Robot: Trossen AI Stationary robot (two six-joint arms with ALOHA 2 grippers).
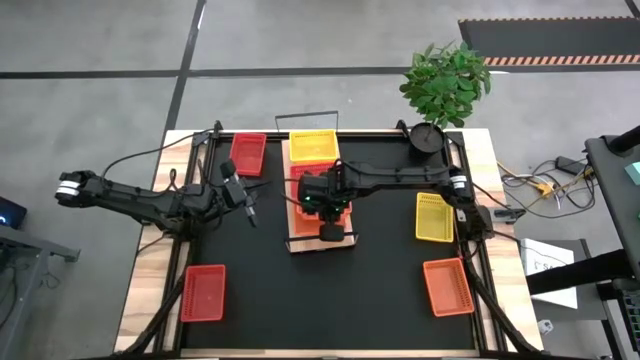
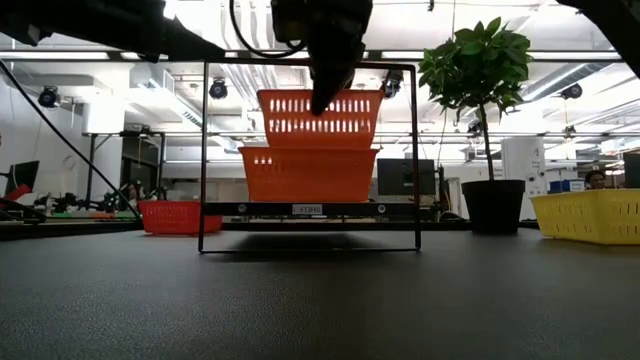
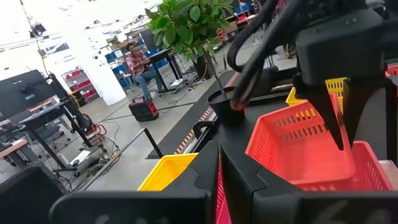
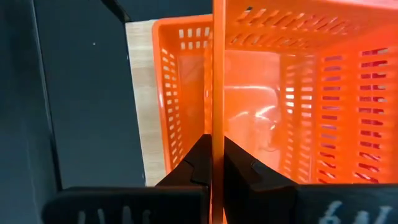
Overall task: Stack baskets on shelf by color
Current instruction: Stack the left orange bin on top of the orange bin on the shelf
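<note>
Right gripper (image 4: pixel 212 163) pinching orange basket (image 4: pixel 298 93) rim, seemingly nested

1. Around my table, a smooth grey concrete floor (image 1: pixel 90 40) crossed by dark painted lines.
2. Beyond the table's far side, a black floor mat edged in orange-and-white hazard stripes (image 1: pixel 550 60).
3. At my far right corner, a leafy green potted plant in a round black pot (image 2: pixel 492 205).
4. Overhead, a white ceiling with long bright strip lights (image 2: pixel 120 55) and exposed white pipes.
5. On the floor to my right, a tangle of loose cables (image 1: pixel 535 185) and sheets of white paper (image 1: pixel 550 268).
6. Farther back, dark desks with black monitors (image 3: pixel 25 93); a seated person in a red patterned shirt (image 3: pixel 138 62).
7. A white pillar (image 3: pixel 93 68) beside shelving.
</note>
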